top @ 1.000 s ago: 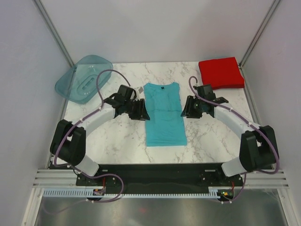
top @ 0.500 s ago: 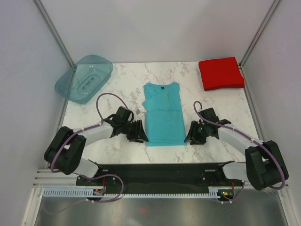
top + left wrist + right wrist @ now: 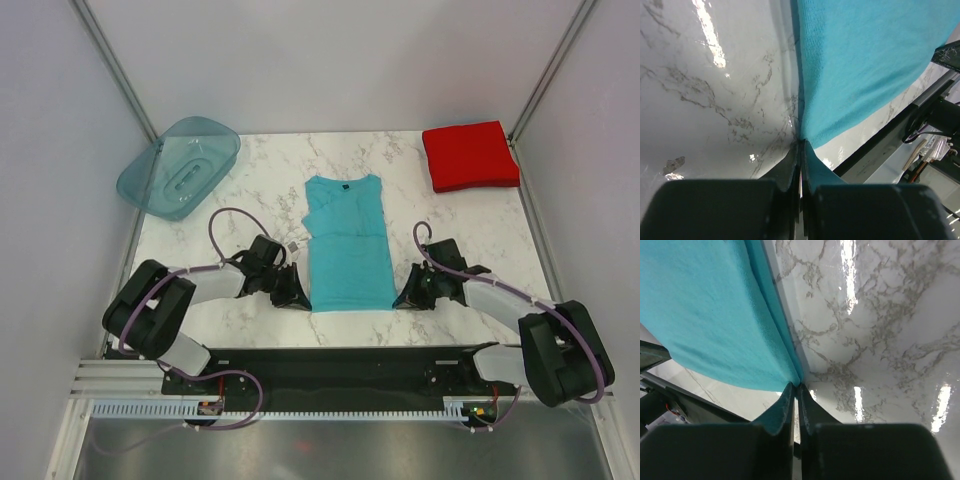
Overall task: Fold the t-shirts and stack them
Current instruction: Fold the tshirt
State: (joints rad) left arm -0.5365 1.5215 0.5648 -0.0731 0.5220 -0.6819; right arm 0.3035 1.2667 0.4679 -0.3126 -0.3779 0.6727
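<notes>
From above, the turquoise t-shirt (image 3: 347, 245) lies flat in the middle of the marble table (image 3: 450, 215). Its sleeves are folded in, so it makes a long narrow strip, with the collar at the far end and the hem toward the arm bases. The red t-shirt (image 3: 470, 155) sits as a neat folded square in the far right corner, well apart from the turquoise one. A translucent teal tray (image 3: 180, 165) rests at the far left corner, tilted over the table's edge. The left arm (image 3: 215, 280) reaches low across the table to the near left corner of the hem, and the right arm (image 3: 500, 295) does the same at the near right corner. The left jaws and right jaws each sit right at the cloth's edge

In the left wrist view, the left jaws are pressed nearly together, with a thin fold of the turquoise t-shirt (image 3: 865, 65) pinched between them at its corner. The rest of the cloth spreads away over the glossy table (image 3: 715, 100)

The right wrist view mirrors this. The right jaws are narrow and closed on the other hem corner of the turquoise t-shirt (image 3: 700, 310). The double-layered edge of the shirt runs away from them, with bare table (image 3: 865, 330) beside it
</notes>
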